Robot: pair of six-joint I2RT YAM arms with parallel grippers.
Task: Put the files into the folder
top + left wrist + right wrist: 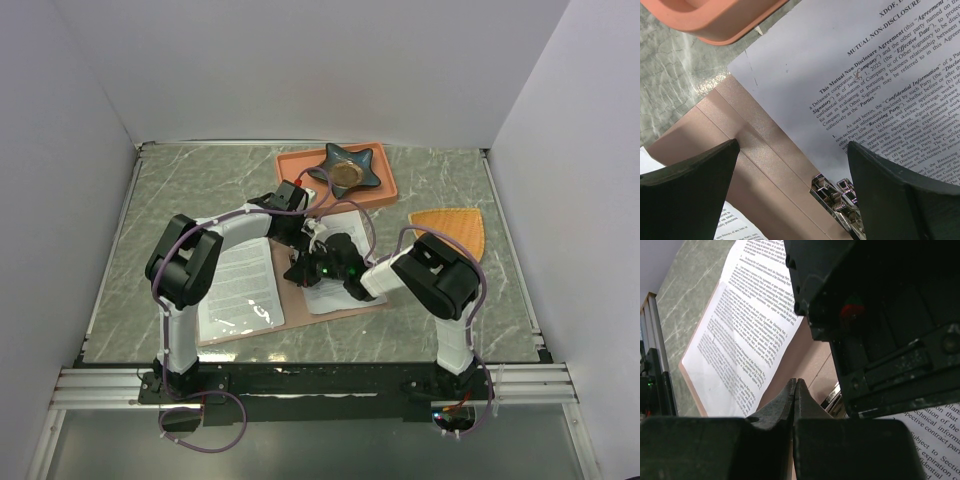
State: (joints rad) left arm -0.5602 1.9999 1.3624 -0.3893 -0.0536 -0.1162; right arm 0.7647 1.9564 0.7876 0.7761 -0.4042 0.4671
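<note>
The pinkish-brown folder (292, 308) lies open and flat on the table. One printed sheet (238, 285) lies on its left half and another (345, 296) on its right half. My left gripper (310, 245) hangs open over the spine, and its fingers (700, 175) straddle the silver clip (832, 192), beside the right sheet (865, 75). My right gripper (300, 272) is shut and empty, its tips (796, 382) low over the folder's spine (807, 357) near the clip (832, 397). The left sheet (740, 325) lies beyond them.
A salmon-orange tray (300, 165) holding a dark star-shaped dish (347, 170) stands just behind the folder; its rim shows in the left wrist view (725, 15). An orange fan-shaped mat (455, 228) lies at the right. The two grippers are close together.
</note>
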